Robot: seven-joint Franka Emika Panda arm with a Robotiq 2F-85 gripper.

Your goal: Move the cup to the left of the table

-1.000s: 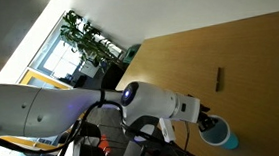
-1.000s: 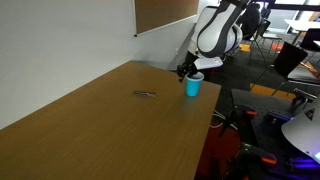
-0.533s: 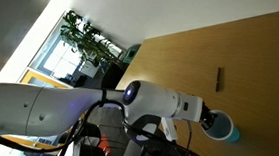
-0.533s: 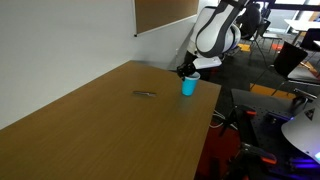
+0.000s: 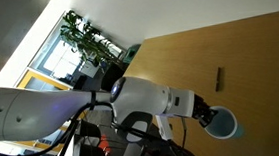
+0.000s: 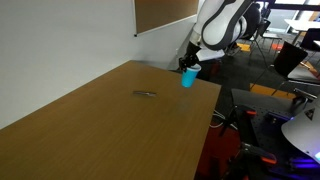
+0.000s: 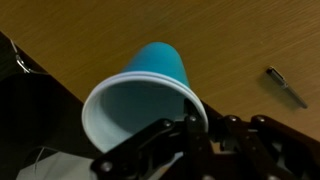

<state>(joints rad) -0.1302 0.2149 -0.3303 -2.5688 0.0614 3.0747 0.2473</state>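
The cup (image 7: 150, 95) is small and turquoise with a pale rim. In the wrist view it fills the middle and tilts with its mouth toward the camera. My gripper (image 7: 200, 125) is shut on the cup's rim, one finger inside and one outside. In both exterior views the cup (image 6: 188, 78) hangs a little above the table (image 6: 110, 130), near its edge by the robot, held by the gripper (image 6: 189, 67). Seen from behind the arm, the cup (image 5: 222, 128) hangs at the end of the gripper (image 5: 205, 117), close to the table (image 5: 238, 50) edge.
A thin dark pen (image 6: 146, 94) lies on the wood near the middle. A wall with a brown board (image 6: 165, 12) borders the table. Potted plants (image 5: 86, 37) stand by the window. Office gear and cables (image 6: 270, 130) lie beyond the table edge.
The jaws have closed onto the cup's rim. The cup has risen off the tabletop and tilted, moving slightly along with the gripper.
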